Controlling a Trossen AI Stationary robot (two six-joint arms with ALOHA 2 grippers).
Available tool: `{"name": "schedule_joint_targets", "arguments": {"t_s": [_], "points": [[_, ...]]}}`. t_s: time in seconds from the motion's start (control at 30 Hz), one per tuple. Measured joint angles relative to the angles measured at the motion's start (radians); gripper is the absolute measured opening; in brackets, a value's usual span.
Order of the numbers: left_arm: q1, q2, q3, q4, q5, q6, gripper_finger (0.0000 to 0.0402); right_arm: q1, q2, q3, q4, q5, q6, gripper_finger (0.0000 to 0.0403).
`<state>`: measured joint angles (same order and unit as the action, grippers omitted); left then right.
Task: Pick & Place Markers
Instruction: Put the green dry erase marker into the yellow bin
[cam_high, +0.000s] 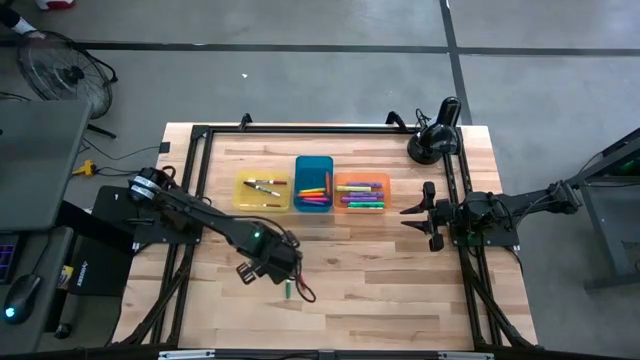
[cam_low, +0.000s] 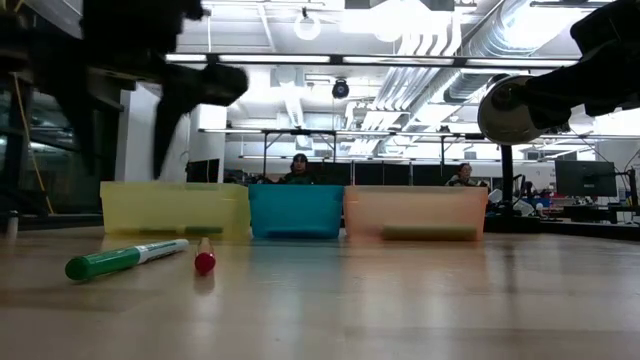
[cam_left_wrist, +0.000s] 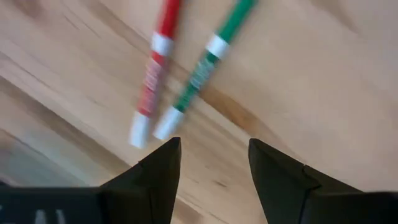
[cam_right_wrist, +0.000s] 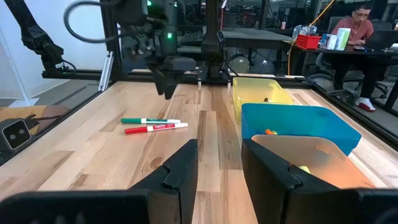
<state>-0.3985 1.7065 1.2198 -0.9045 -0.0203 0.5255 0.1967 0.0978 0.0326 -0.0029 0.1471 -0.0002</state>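
Two markers lie loose on the bench, side by side and nearly parallel: a green marker (cam_right_wrist: 149, 120) and a red marker (cam_right_wrist: 155, 129), each with a coloured cap, a white band, a printed barrel and a white end. They sit toward the front edge, left of centre, well apart from the trays. In the left wrist view their white ends almost touch, though blur there makes contact uncertain.

Left gripper (cam_left_wrist: 213, 163) hangs above the pair, fingers (cam_left_wrist: 163, 171) spread with bare wood between them, gripping nothing.

Three trays stand in a row near the bench middle, sides touching: yellow tray (cam_high: 262, 191), blue tray (cam_high: 313, 183), orange tray (cam_high: 361, 193). Yellow holds a few markers lying flat; blue holds a bunch in mixed colours; orange holds a stack in yellow, green, pink and purple.

Right gripper (cam_right_wrist: 217, 163) waits near the right edge, level with the trays, its fingers (cam_right_wrist: 180, 165) parted with a gap and nothing between them.

A person sits at a desk beyond the bench.
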Motion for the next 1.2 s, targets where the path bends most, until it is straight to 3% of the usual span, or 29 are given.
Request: {"name": "schedule_joint_targets", "arguments": {"t_s": [0.27, 0.6, 1.2], "points": [[-0.001, 0.018, 0.002, 0.181, -0.016, 0.186, 0.0182, 0.000, 0.000, 0.000, 0.000, 0.000, 0.000, 0.0113], [-0.001, 0.113, 0.001, 0.188, 0.011, 0.283, 0.0181, 0.000, 0.000, 0.000, 0.000, 0.000, 0.000, 0.0113], [0.000, 0.206, 0.005, 0.204, 0.081, 0.291, 0.0181, 0.000, 0.000, 0.000, 0.000, 0.000, 0.000, 0.0113]]}}
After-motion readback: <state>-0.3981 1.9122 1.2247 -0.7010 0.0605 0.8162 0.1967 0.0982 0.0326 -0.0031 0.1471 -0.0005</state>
